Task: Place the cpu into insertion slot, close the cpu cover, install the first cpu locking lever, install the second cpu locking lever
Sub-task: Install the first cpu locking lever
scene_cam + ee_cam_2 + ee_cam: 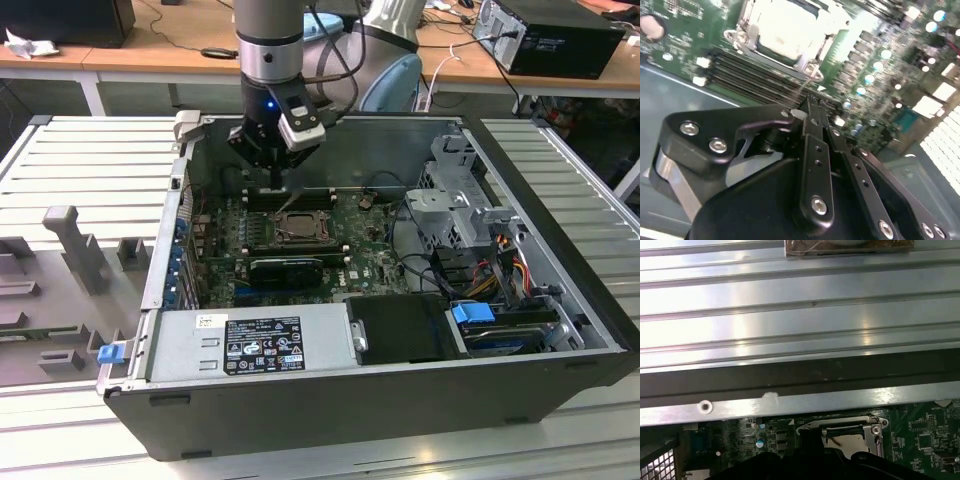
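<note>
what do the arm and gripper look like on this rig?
Arm: grey cylindrical tube with a silvery band and a dark joint ring. Gripper: matte black, angular linkage fingers with silver screws, and a blue light on its body. A white boxy module sits beside it; black cables loop alongside.

My gripper [812,107] is matt black, studded with silvery screw heads, and a small blue light [270,102] glows on my wrist. The motherboard [375,255] is green, speckled with pale silver dots. The insertion slot [298,228] has a silvery rim; its centre reads dark in the exterior view and glaring pale in the second wrist view. The computer case [400,400] is dark grey. The power supply [320,340] is silver-grey with a black label [263,345]. A latch [473,312] and a clip [110,352] are blue. The tabletop [60,160] is silver-grey, ribbed in stripes.
</note>
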Controlling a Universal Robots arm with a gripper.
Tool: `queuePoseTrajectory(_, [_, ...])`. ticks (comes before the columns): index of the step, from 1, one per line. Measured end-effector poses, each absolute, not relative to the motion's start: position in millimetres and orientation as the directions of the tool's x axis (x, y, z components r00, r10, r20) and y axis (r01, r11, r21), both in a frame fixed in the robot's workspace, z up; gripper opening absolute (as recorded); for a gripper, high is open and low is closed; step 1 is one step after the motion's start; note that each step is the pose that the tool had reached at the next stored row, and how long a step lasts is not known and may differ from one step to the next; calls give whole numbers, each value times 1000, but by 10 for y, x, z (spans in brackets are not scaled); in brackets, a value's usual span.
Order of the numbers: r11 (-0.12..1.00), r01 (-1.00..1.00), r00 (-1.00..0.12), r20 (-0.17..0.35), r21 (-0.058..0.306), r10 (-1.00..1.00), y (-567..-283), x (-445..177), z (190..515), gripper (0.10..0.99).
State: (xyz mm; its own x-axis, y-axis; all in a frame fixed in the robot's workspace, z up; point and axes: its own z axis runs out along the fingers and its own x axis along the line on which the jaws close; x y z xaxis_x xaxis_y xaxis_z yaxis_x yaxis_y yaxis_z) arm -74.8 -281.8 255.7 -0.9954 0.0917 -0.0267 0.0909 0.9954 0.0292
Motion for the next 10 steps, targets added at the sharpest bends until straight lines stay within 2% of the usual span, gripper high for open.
queuePoseTrajectory(10, [995, 91, -995, -27, 29, 92, -2818, -699, 2512, 106])
